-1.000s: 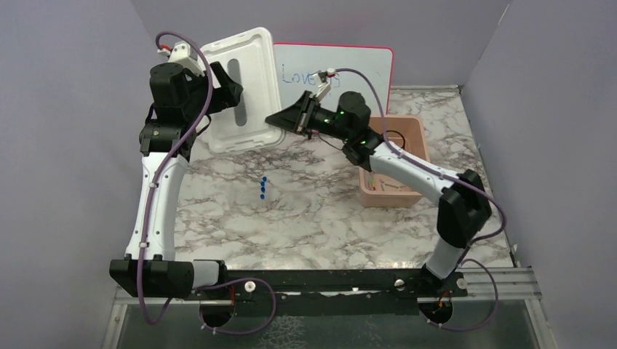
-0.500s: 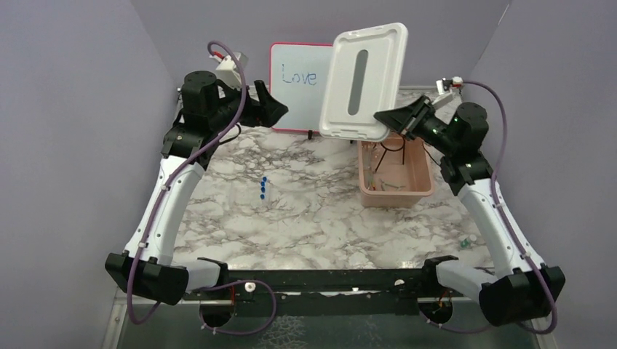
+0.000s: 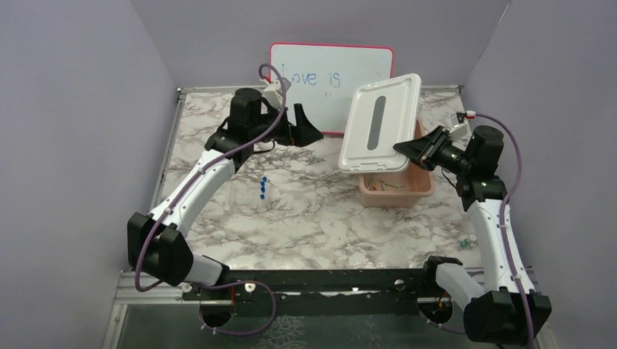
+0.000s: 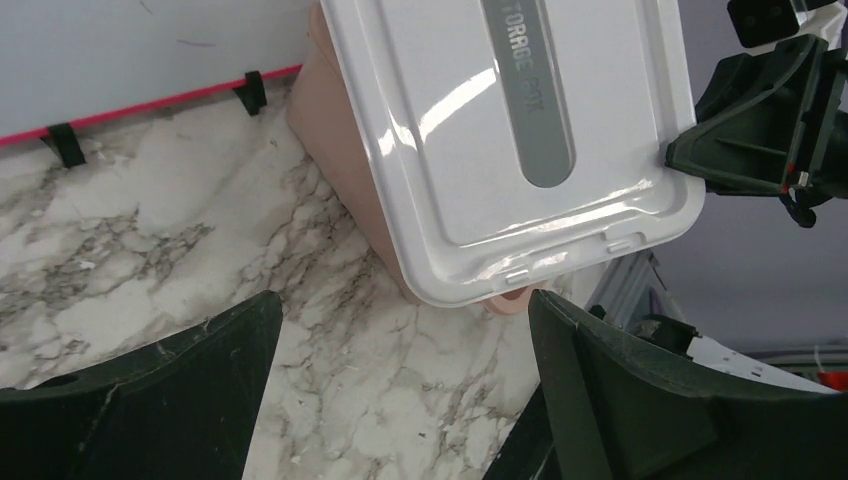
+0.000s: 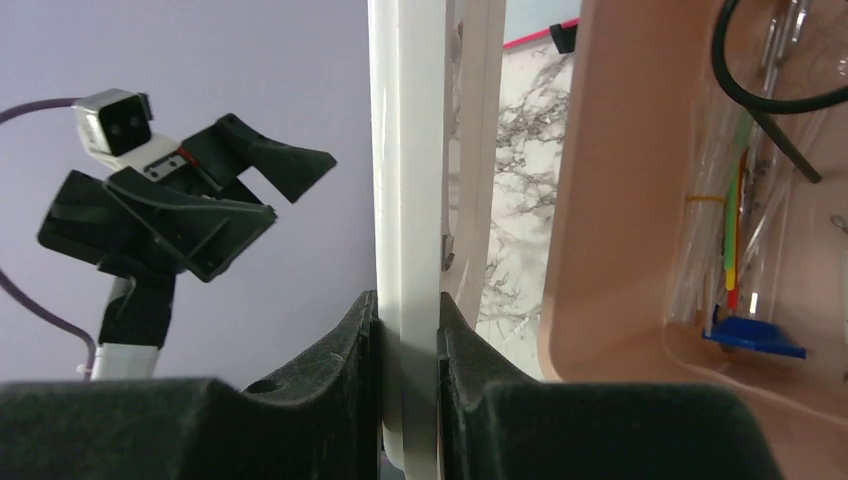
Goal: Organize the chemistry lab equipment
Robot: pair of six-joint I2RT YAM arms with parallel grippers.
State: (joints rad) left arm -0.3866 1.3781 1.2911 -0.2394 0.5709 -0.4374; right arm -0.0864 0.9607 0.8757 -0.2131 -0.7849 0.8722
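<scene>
Top view: high up, arm bases at frame bottom, facing the rear wall. Wrist views: close, from opposite sides, both sharing the white lid (image 4: 470,150) and pink tub (image 4: 335,170).

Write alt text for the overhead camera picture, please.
The right hand holds a white lid tilted above a pink tub on a marble table. The left hand, open and empty, hovers near a pink-framed whiteboard.

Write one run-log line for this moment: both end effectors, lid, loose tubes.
left end effector: open, empty | right end effector: shut on lid | lid: tilted above tub | tubes: in tub
</scene>
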